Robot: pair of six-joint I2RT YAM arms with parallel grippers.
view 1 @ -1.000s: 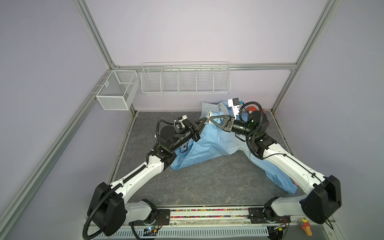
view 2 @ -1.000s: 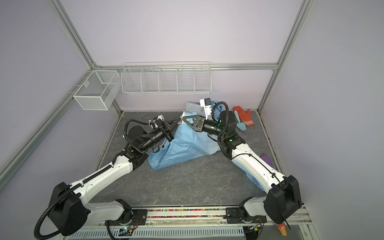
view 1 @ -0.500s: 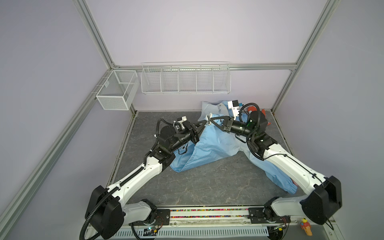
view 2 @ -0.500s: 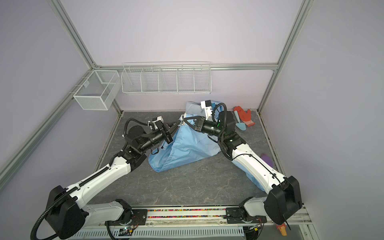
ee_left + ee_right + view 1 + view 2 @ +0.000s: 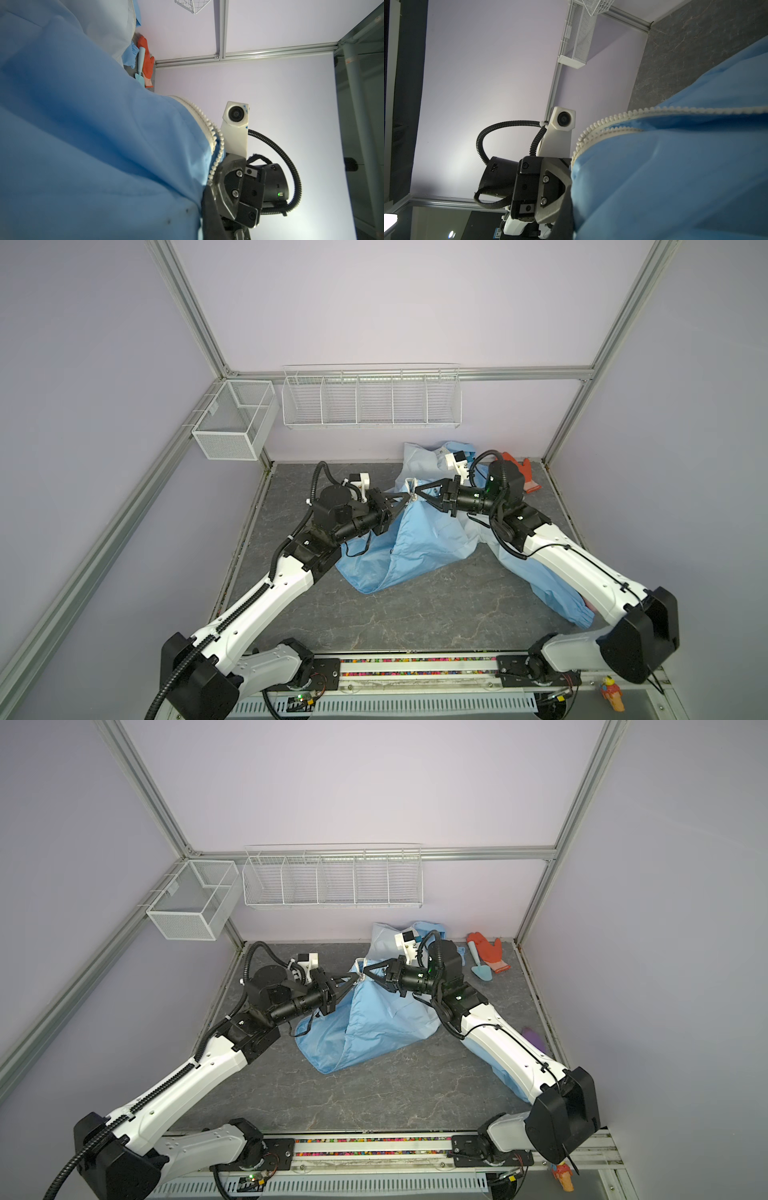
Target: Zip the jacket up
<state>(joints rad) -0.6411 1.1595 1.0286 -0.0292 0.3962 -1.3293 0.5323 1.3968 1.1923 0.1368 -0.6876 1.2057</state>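
The light-blue jacket (image 5: pixel 428 535) (image 5: pixel 374 1019) lies bunched on the grey table, with one fold pulled up off it. Its white zipper (image 5: pixel 410 485) (image 5: pixel 209 128) (image 5: pixel 612 119) runs over the raised peak. In both top views my left gripper (image 5: pixel 408 499) (image 5: pixel 357 978) and right gripper (image 5: pixel 417 497) (image 5: pixel 366 974) meet tip to tip at that peak. Each is shut on the jacket's zipper edge. Blue cloth covers both pinch points in the wrist views. One sleeve (image 5: pixel 557 597) trails under the right arm.
An orange glove (image 5: pixel 486 952) and a light-blue trowel (image 5: pixel 478 965) lie at the back right corner. A purple item (image 5: pixel 534 1040) sits by the right wall. One white wire basket hangs on the back wall, another on the left wall.
Both grippers have come down slightly together, still pinching the raised zipper edge. The lower edge of the cloth has shifted a little toward the front beneath them.
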